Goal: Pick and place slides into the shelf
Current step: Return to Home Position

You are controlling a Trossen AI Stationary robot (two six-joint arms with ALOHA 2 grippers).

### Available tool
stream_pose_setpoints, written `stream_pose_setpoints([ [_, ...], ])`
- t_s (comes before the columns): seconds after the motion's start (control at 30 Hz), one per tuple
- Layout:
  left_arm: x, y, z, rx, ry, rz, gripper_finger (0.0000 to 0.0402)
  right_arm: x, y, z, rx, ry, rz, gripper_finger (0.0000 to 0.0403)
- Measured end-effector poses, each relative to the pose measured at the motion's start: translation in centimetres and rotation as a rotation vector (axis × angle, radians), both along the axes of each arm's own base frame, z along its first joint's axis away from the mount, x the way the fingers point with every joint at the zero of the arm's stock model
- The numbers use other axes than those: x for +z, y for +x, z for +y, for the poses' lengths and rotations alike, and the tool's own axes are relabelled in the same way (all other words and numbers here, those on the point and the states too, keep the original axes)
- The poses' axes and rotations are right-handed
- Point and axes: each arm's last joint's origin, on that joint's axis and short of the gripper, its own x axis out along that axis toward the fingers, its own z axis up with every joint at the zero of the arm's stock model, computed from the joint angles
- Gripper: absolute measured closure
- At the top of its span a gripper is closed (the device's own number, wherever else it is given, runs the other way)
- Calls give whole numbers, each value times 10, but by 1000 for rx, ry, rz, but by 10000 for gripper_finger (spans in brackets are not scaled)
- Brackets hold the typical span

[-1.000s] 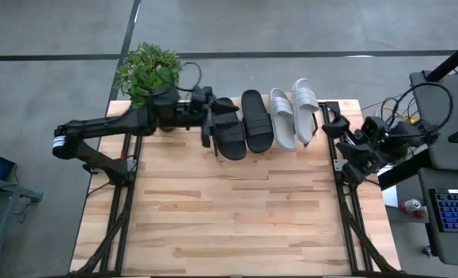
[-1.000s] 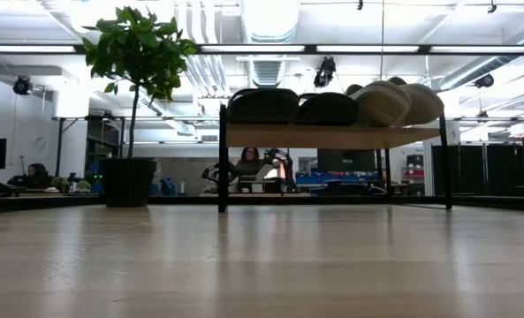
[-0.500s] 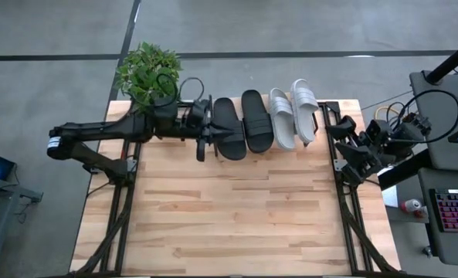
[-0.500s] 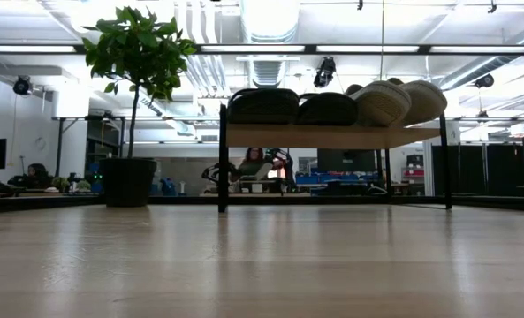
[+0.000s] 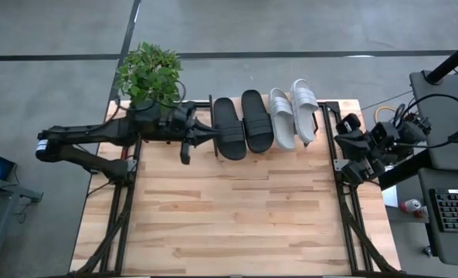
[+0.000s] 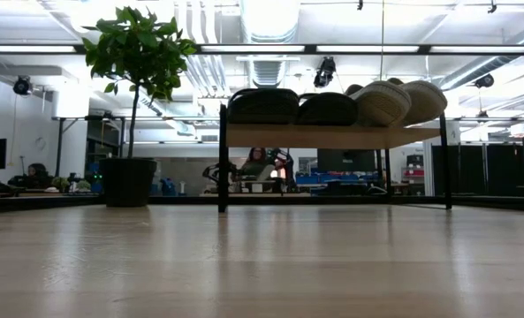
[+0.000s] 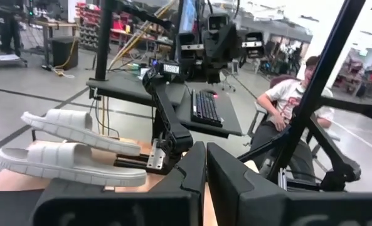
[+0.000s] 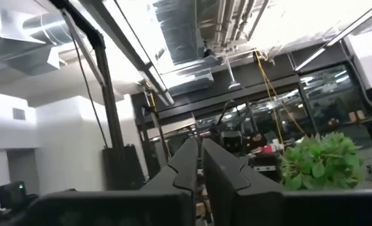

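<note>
Slides (image 6: 328, 109): low view, four in a row on the shelf (image 6: 332, 135) top. High view: black pair nearer the left arm; left end effector (image 5: 204, 137) just beside the outer black one, apart; right end effector (image 5: 346, 140) at the counter (image 5: 236, 216) edge. Wrist views: both clenched, empty. Judged: placing done, homing step; next, fold left arm clear of shelf

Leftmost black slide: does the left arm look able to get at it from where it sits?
Probably yes: the left gripper, fingers shut, hangs just beside the leftmost black slide with nothing between them, though it would have to open first.
</note>
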Motion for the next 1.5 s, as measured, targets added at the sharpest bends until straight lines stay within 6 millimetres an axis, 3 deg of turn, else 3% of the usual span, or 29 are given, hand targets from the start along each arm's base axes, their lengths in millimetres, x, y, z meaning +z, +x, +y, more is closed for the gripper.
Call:
stream_pose_setpoints([
  [0.23, -10, -18, -1, 27, -5, -30, 401, -1, -17, -14, -101, -54, 0, 394],
  [0.6, -38, -5, 1, 31, -32, -20, 402, -21, -56, -44, -181, -33, -60, 395],
  [0.9, -43, -13, 1, 52, -40, -38, 402, -46, -47, -39, -234, -53, 19, 395],
  [1.27, -51, -19, 0, 53, -4, -17, 401, -62, -61, -47, -155, -42, -5, 395],
  [1.5, -67, -36, -1, 53, -15, -10, 402, -65, -65, -48, -113, -72, -46, 395],
])
